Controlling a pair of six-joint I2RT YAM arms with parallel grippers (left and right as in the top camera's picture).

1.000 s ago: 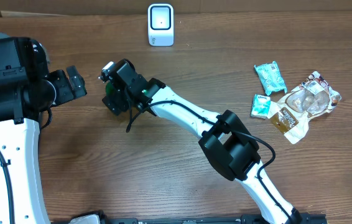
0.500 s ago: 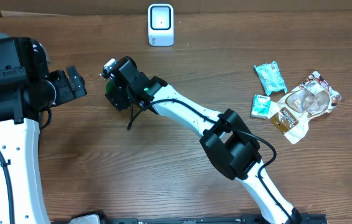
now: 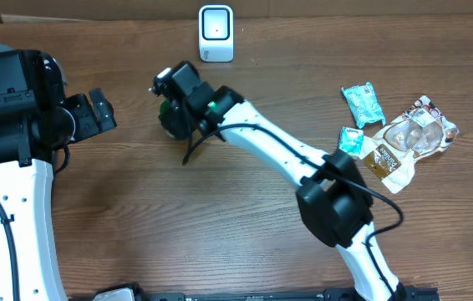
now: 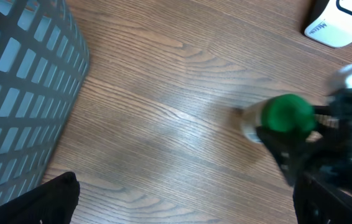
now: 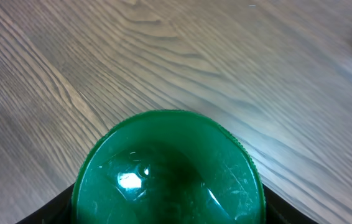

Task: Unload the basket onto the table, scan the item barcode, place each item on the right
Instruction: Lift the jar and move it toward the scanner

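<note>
The item is a small bottle with a green cap (image 3: 165, 108). It sits a little below and left of the white barcode scanner (image 3: 216, 33). My right gripper (image 3: 172, 102) is shut on it from above. In the right wrist view the green cap (image 5: 166, 168) fills the bottom centre, with a black finger at each side of my right gripper (image 5: 166, 211). The left wrist view shows the cap (image 4: 288, 113) side-on, a pale body behind it, and the scanner (image 4: 344, 22) at top right. My left gripper (image 3: 99, 113) hangs open and empty over bare wood at the left.
A grey mesh basket (image 4: 20, 93) stands at the far left. Two teal packets (image 3: 362, 104) (image 3: 350, 142) and a crinkled snack bag (image 3: 412, 138) lie at the right. The right arm stretches diagonally across the middle of the table.
My right gripper has closed on the green-capped bottle and carried it up and to the right, nearer the scanner. The left arm has not moved.
</note>
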